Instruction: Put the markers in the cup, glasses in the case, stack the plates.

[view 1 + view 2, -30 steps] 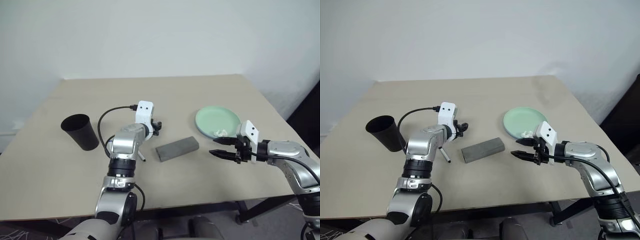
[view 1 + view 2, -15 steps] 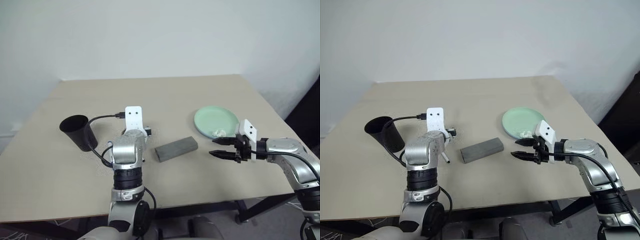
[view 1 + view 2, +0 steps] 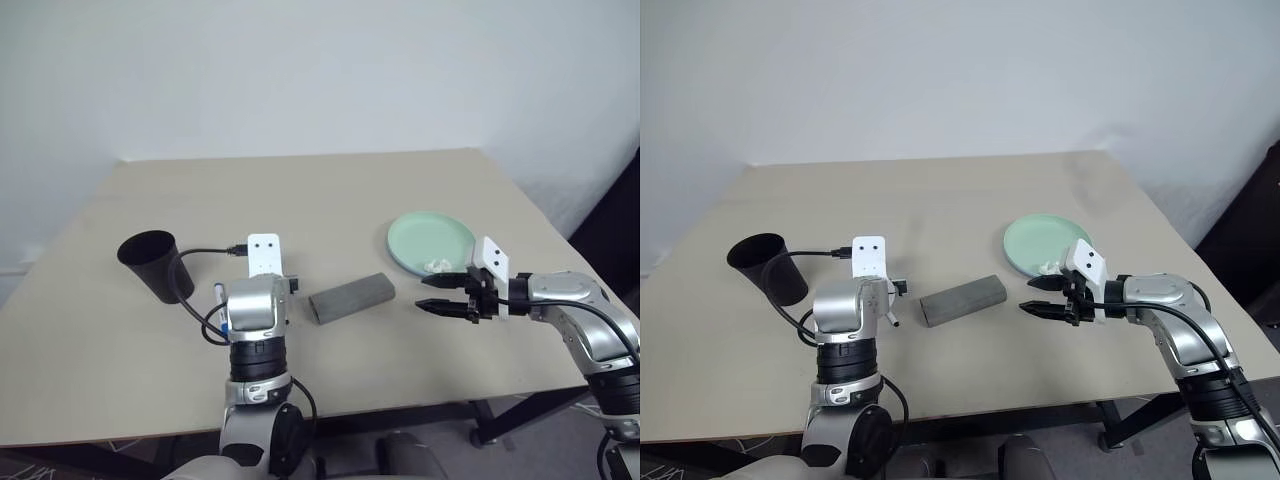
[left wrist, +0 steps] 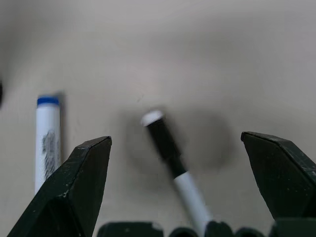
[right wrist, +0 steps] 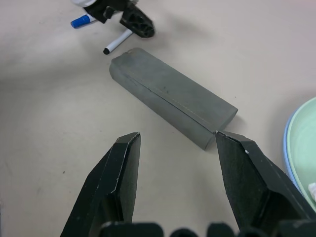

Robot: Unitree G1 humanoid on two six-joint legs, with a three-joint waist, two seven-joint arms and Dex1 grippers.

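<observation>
I'm looking down over the left gripper [image 4: 175, 195], jaws spread wide, empty, with two markers on the surface [image 3: 420, 190] under it. One marker with a black cap [image 4: 170, 158] lies between the fingers, pointing toward about eleven o'clock in the wrist view; the blue-capped marker [image 4: 48, 140] lies just outside the left finger [image 4: 74, 192]. Risk one: if I close now, the black-capped one sits askew to the jaws, so it may roll or pivot out instead of seating. Risk two: that left finger could come down on the blue-capped marker and flick it away.

The cup [image 3: 157, 264] stands upright at about nine o'clock of the left wrist, near the surface's left side; a careless swing across could knock it over.

The right gripper [image 3: 440, 295] hovers with its jaws partly apart, holding nothing, aimed at the grey case [image 3: 350, 297], which lies shut at about nine o'clock of it. The mint green plate [image 3: 430, 240] sits just behind that hand with a small white lump [image 3: 438, 265] on its near rim; backing up could clip the plate. I can't make out the glasses.
</observation>
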